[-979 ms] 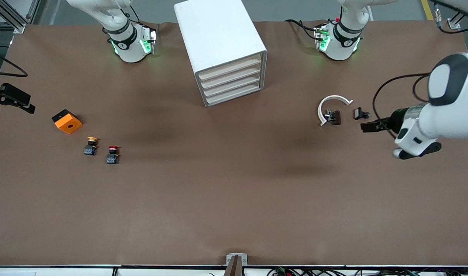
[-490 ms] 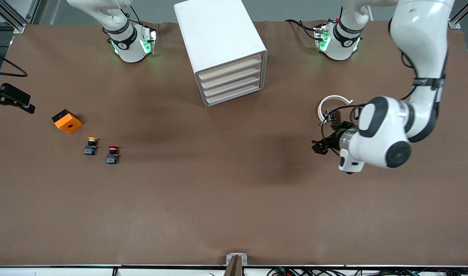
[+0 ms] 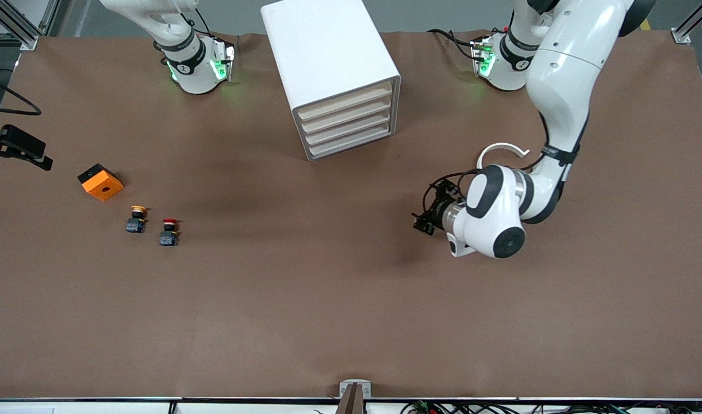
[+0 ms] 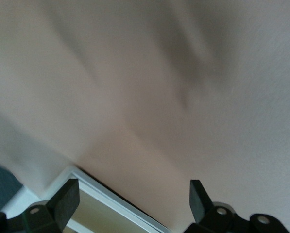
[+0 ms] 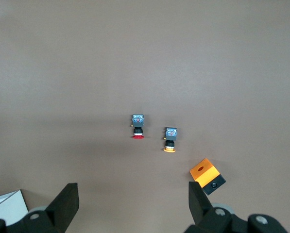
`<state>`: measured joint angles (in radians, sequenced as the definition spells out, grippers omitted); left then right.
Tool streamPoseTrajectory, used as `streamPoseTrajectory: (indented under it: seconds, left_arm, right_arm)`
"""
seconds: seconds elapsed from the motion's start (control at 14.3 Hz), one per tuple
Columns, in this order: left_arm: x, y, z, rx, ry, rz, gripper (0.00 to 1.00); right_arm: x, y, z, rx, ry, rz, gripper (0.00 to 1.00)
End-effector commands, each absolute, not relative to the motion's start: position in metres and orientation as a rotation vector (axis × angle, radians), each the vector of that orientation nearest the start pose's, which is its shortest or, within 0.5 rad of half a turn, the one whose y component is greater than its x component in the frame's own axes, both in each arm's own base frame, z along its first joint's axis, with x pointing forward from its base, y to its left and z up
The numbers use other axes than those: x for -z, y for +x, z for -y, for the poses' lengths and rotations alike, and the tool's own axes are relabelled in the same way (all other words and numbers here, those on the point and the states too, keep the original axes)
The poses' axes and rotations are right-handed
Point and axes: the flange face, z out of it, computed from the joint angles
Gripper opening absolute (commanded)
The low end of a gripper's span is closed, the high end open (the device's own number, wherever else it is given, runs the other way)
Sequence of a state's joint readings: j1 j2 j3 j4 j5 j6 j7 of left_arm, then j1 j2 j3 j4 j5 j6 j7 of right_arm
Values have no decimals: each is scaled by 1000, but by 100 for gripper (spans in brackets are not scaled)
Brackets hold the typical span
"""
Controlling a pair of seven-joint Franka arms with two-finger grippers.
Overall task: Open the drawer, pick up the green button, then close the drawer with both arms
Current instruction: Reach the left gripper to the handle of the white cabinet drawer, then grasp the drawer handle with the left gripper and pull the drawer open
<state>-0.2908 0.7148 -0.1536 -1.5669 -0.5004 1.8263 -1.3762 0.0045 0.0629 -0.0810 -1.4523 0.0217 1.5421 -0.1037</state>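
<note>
The white cabinet stands at the middle of the table near the robots' bases. All four cream drawer fronts are shut, including the lower drawers. The green button is out of view. My left gripper is open and empty over bare table between the cabinet and a white ring. Its wrist view shows the open gripper and a white-edged, cream corner of the cabinet. My right gripper is open and empty, high over the table; it shows at the left edge of the front view.
An orange block, a yellow-capped button and a red-capped button lie toward the right arm's end. They also show in the right wrist view: block, yellow, red. A white ring lies partly under the left arm.
My left arm has swung in from its end of the table, carrying the open gripper past the white ring toward the cabinet. The right arm has not visibly moved.
</note>
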Motion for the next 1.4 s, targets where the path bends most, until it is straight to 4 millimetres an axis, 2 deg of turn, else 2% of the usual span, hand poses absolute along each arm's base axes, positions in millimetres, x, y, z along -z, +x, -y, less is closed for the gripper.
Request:
streamPoseTrajectory:
  seconds: [0.0,0.21,0.28,0.49,0.7,0.98,1.12,1.26,1.33]
  left_arm:
    - [-195,567,349,-1140,-2179,1886,100]
    - [-174,540,383,-1132,-1814,2049,100]
    - [-167,528,397,-1113,-1734,2063,100]
    - [-155,502,422,-1131,-1530,2083,100]
    - [-145,477,433,-1263,-1414,1959,100]
    - [-146,449,450,-1329,-1356,1826,100]
    - [-144,436,461,-1347,-1345,1793,87]
    - [-142,430,465,-1376,-1305,1771,72]
    - [-142,428,466,-1392,-1274,1759,67]
  right_arm:
    - [-645,573,39,37,-3139,45,100]
    - [-645,573,39,37,-3139,45,100]
    - [-645,573,39,37,-3139,45,100]
    - [-645,573,39,37,-3139,45,100]
    - [-645,573,39,37,-3139,47,100]
    - [-645,573,39,37,-3139,47,100]
    - [-645,573,39,37,-3139,47,100]
    - [-645,573,40,37,-3141,47,100]
    - [-645,573,39,37,-3139,47,100]
